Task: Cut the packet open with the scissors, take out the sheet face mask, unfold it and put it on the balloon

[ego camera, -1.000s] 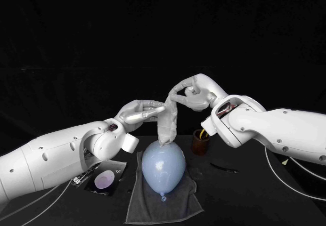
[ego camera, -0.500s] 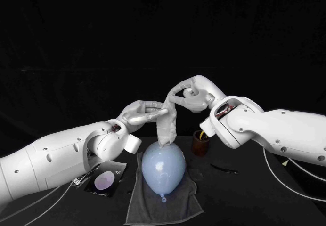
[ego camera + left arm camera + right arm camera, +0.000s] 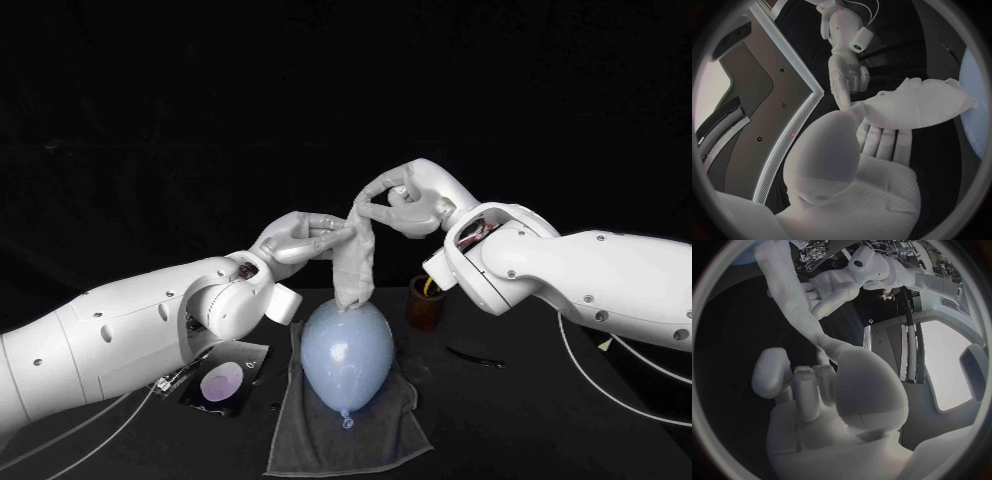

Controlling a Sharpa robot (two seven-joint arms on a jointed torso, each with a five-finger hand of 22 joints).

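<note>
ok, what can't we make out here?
- Head view: sheet mask tip touching balloon or not; they overlap.
- Head view: packet cut edge, partly under left arm.
- Head view: brown cup contents, behind right arm.
- Head view: dark item on table, too small to name.

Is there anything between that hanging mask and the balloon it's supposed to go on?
Nothing visible. The right hand holds the sheet mask up over the balloon. The mask's lower end appears to touch the balloon's far end, with nothing between them.
</note>
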